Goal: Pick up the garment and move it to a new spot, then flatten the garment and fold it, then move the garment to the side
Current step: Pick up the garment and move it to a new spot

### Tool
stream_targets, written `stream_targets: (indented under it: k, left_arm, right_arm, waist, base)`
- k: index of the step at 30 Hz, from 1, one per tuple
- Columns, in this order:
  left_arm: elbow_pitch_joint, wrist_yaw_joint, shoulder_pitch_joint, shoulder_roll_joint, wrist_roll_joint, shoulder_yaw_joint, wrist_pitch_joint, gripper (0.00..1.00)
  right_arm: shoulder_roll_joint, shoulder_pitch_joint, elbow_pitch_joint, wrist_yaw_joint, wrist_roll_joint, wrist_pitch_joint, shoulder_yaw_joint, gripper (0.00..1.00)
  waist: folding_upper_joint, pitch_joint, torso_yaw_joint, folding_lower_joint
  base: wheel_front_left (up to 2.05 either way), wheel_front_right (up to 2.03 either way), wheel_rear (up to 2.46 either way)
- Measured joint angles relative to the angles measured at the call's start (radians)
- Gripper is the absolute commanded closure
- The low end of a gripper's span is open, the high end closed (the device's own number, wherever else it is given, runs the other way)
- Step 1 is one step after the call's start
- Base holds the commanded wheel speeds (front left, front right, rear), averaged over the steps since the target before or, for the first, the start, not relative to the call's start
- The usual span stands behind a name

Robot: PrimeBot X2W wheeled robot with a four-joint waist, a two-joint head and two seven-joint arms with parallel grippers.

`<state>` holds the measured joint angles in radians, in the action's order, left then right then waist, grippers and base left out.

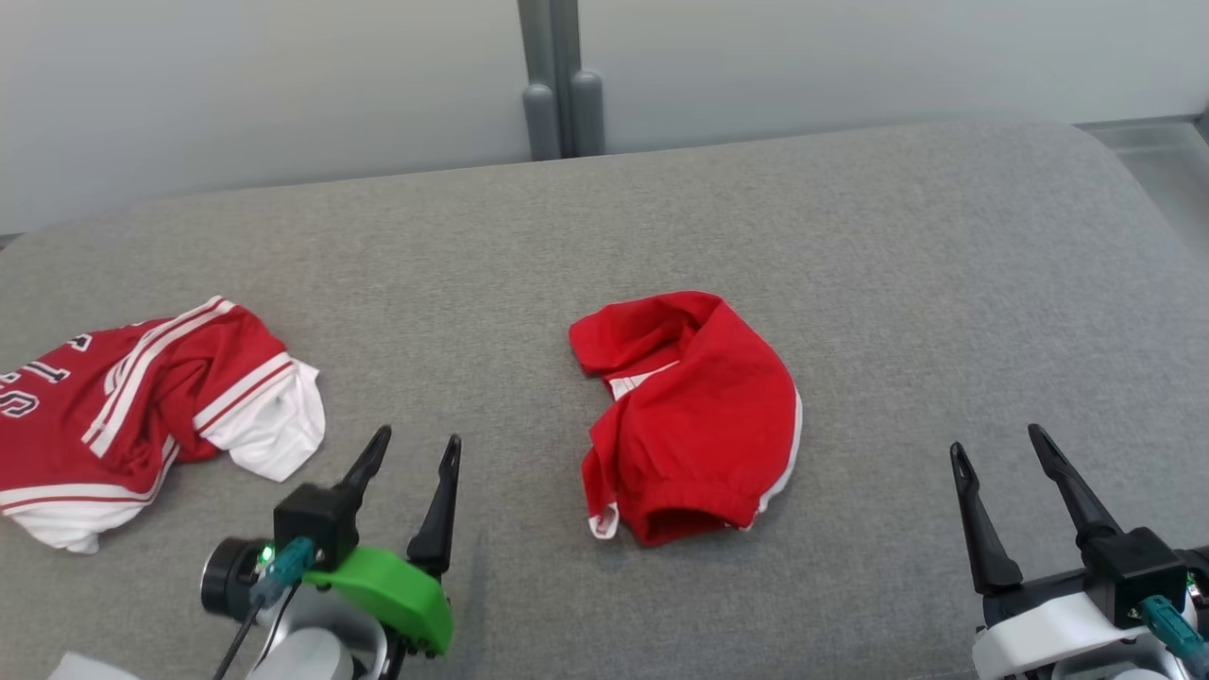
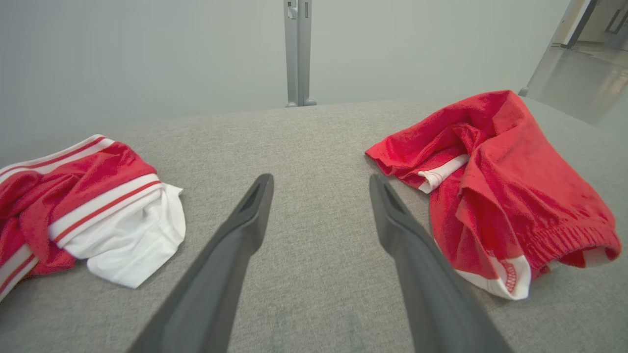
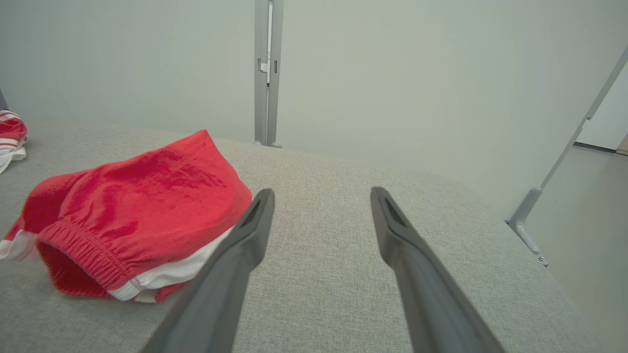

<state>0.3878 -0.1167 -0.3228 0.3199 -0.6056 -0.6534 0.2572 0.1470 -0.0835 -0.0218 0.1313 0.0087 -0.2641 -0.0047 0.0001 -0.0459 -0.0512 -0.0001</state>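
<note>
Shorts (image 1: 699, 416) x1 centre, jersey (image 1: 142, 416) x1 left; L tool (image 1: 417, 436), R tool (image 1: 996, 438), both spread

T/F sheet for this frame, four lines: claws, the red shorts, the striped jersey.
1. The left claw and right claw are open and empty. True.
2. The red shorts and the striped jersey lie apart on the grey surface. True.
3. The striped jersey lies at the robot's right. False: it lies at the left.
4. The red shorts are folded flat. False: they lie crumpled, waistband gaping.
</note>
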Motion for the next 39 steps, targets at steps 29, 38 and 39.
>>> stream_targets:
  k: [29,38,39]
  left_arm:
    - [-0.098,0.218,0.434,-0.126,0.297,0.606,0.006,0.0]
    - [-0.083,0.241,0.432,-0.159,0.347,0.637,0.006,0.0]
    - [-0.082,0.241,0.431,-0.161,0.35,0.64,0.006,0.0]
  right_arm:
    - [-0.042,-0.077,-0.106,0.0,-0.039,0.0,-0.139,0.0]
    - [-0.044,-0.066,-0.109,0.0,-0.039,0.0,-0.138,0.0]
    - [-0.044,-0.065,-0.109,0.0,-0.039,0.0,-0.138,0.0]
  waist:
    - [0.0,0.091,0.105,0.0]
    - [0.0,0.084,0.082,0.0]
    - [0.0,0.084,0.08,0.0]
  base:
    - [0.0,0.0,0.0]
    - [0.0,0.0,0.0]
    - [0.0,0.0,0.0]
